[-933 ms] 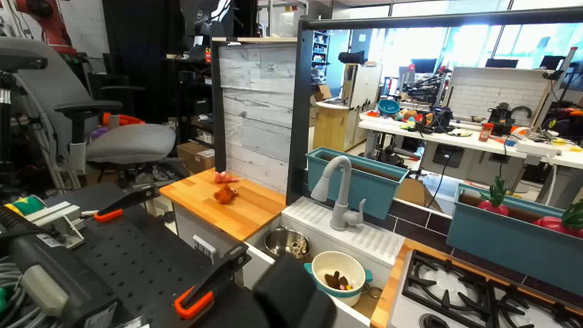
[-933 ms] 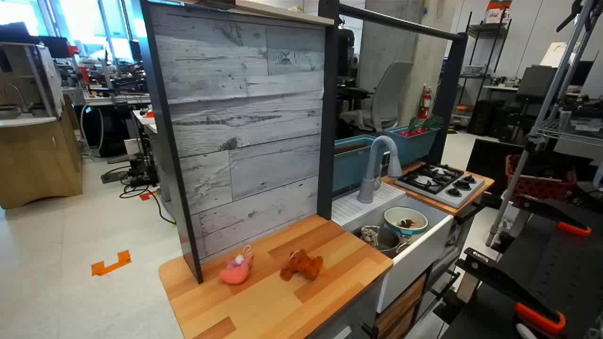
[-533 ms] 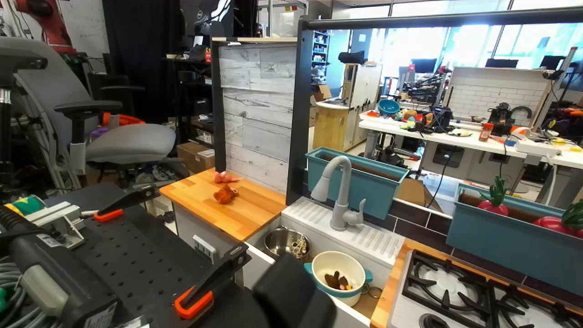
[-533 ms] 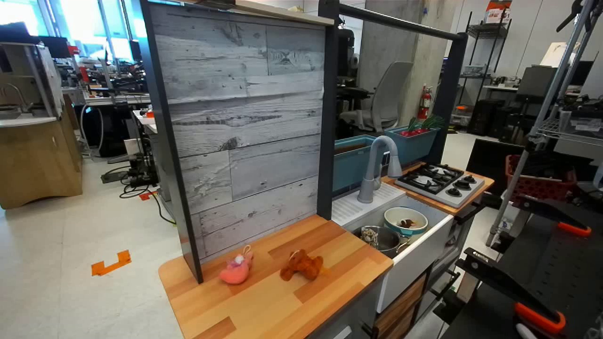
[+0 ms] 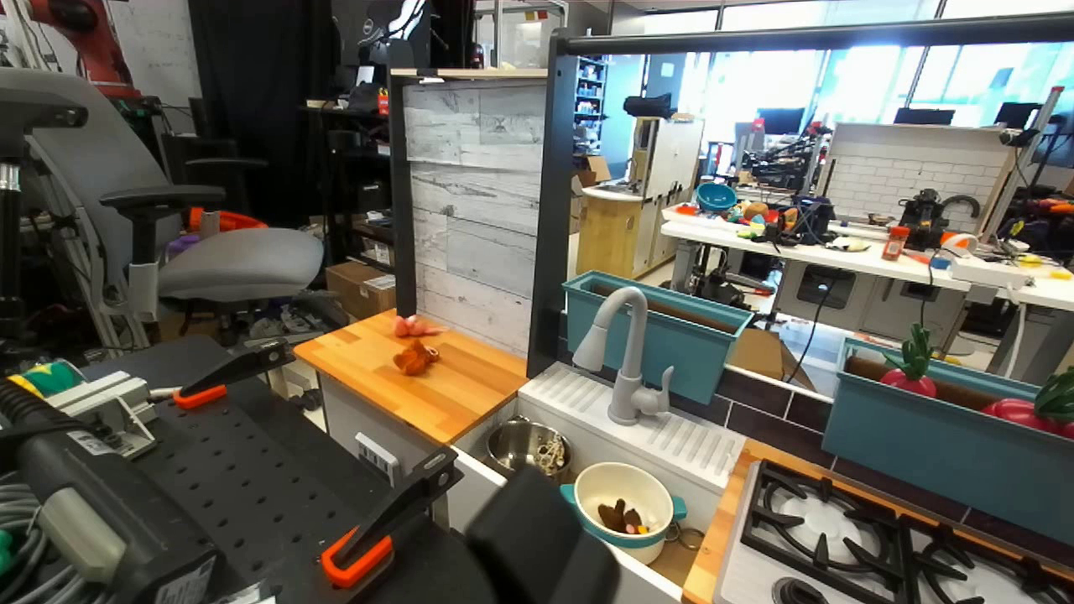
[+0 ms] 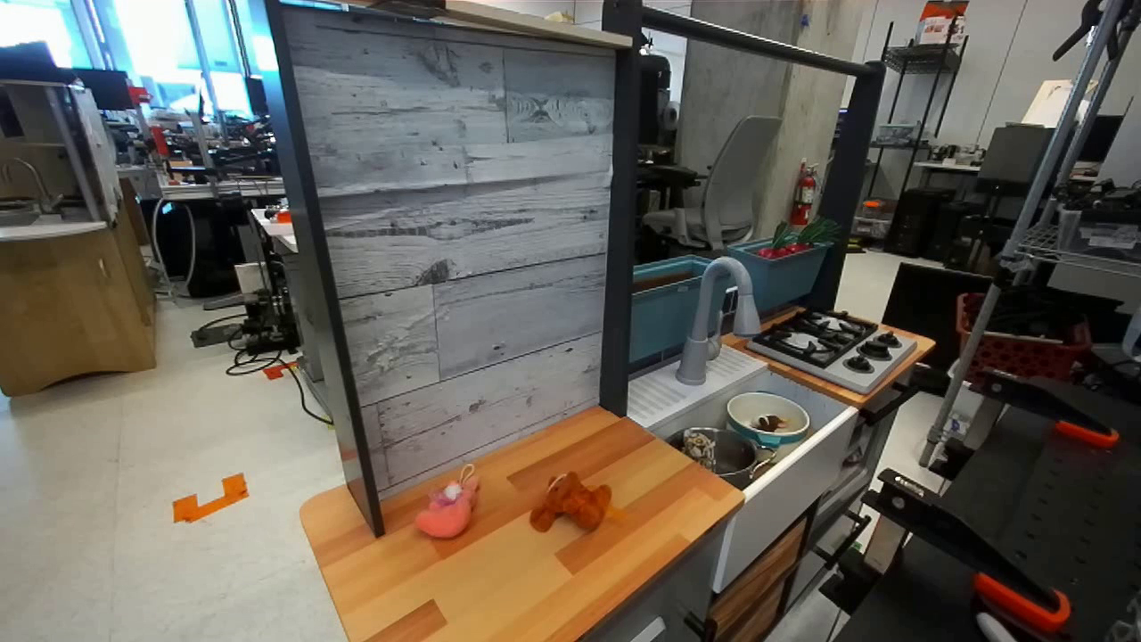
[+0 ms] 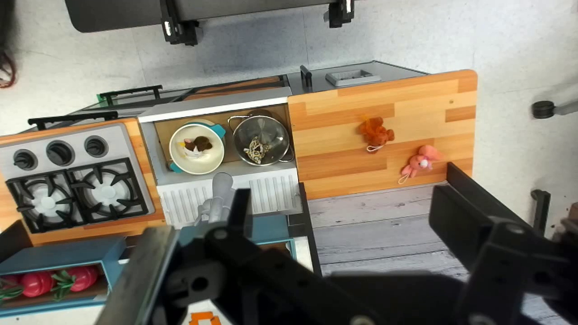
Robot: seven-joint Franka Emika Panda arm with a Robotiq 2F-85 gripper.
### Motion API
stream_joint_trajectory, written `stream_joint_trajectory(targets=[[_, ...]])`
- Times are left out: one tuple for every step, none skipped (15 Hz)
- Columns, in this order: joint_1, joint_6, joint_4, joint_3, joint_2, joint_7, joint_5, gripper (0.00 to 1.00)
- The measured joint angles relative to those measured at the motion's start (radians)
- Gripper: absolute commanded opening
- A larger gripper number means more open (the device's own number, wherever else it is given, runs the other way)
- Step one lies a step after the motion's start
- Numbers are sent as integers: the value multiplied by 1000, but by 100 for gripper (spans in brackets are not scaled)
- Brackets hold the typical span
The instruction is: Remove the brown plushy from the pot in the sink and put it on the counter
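Observation:
The brown plushy [image 7: 202, 143] is a small dark lump inside the pot; in both exterior views it also shows there [image 5: 619, 514] [image 6: 768, 423]. The pot [image 7: 208, 165] is cream inside with teal handles. It stands in the sink [image 7: 216, 104], a white-walled basin with a grey faucet [image 7: 222, 186]. The counter [image 7: 334, 174] is the orange-brown wooden slab beside the sink; both exterior views show it too [image 5: 419, 398] [image 6: 642, 544]. My gripper [image 7: 345, 210] is open and empty, high above the scene, its fingers wide apart. It does not show in the exterior views.
A steel pot [image 7: 275, 135] with a patterned item stands beside the cream pot. An orange-brown toy [image 7: 375, 132] and a pink toy [image 7: 421, 161] lie on the counter. A plank panel [image 6: 472, 223] rises behind the counter. A stove [image 7: 76, 176] and teal planters [image 5: 654, 344] adjoin.

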Motion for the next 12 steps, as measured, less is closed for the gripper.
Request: stream_joint_trajectory(targets=[[0, 0, 0, 0, 0, 0, 0, 100], [0, 0, 0, 0, 0, 0, 0, 100], [0, 0, 0, 0, 0, 0, 0, 100], [0, 0, 0, 0, 0, 0, 0, 100], [0, 0, 0, 0, 0, 0, 0, 100], [0, 0, 0, 0, 0, 0, 0, 100], [0, 0, -1, 0, 0, 0, 0, 100], [0, 0, -3, 0, 0, 0, -4, 100], [0, 0, -8, -1, 1, -3, -7, 100], [0, 4, -16, -2, 4, -8, -12, 100], [0, 14, -28, -3, 7, -18, -21, 100], [0, 33, -42, -4, 13, -28, -33, 100]])
